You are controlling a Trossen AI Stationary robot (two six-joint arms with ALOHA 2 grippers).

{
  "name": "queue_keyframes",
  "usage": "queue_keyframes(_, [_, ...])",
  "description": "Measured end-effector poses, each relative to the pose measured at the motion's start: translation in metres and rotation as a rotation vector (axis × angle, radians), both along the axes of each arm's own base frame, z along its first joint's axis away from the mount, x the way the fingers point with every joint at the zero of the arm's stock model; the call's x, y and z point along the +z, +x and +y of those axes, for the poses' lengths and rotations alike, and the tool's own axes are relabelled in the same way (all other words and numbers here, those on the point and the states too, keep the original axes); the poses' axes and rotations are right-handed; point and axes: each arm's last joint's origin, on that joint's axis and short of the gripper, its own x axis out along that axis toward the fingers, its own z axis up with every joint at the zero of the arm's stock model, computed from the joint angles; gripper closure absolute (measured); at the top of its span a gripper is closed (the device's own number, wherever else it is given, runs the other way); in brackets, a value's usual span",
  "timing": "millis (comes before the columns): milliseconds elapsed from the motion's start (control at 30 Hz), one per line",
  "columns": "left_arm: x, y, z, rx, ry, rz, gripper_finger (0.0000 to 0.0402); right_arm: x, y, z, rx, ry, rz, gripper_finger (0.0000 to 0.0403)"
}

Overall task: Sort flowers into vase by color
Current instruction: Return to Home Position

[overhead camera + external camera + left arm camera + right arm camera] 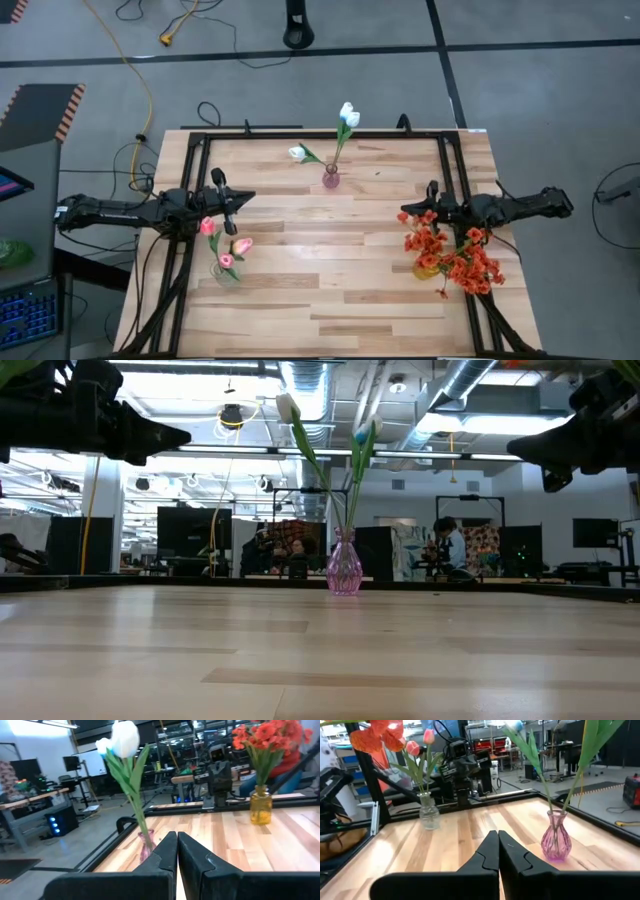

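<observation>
Three white tulips (348,115) stand with their stems in a pink glass vase (330,178) at the table's far middle, also shown in the low view (343,565). Pink tulips (225,245) stand in a clear vase (429,814) near the left side. Red-orange flowers (455,255) fill an amber vase (260,806) near the right side. My left gripper (248,197) hovers shut above the table just beyond the pink tulips, pointing level toward the table's middle. My right gripper (403,212) hovers shut beside the red-orange flowers, pointing level toward the middle. Both are empty.
A black metal frame (300,133) runs along the table's far edge and both sides. Bare wood (330,280) lies between the vases at the table's middle and near side. People sit at desks (445,545) in the room beyond.
</observation>
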Motion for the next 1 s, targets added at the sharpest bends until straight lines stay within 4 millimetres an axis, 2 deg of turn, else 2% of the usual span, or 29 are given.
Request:
queue_keyframes(667, [-0.005,-0.001,0.001,0.047,0.046,0.064,0.0401,-0.001,0.0,0.0,-0.001,-0.034,0.013,0.0371])
queue_keyframes(1000, [0.002,-0.018,0.001,0.059,0.064,-0.007,0.0401,-0.001,0.0,0.0,-0.001,-0.036,0.014,0.037])
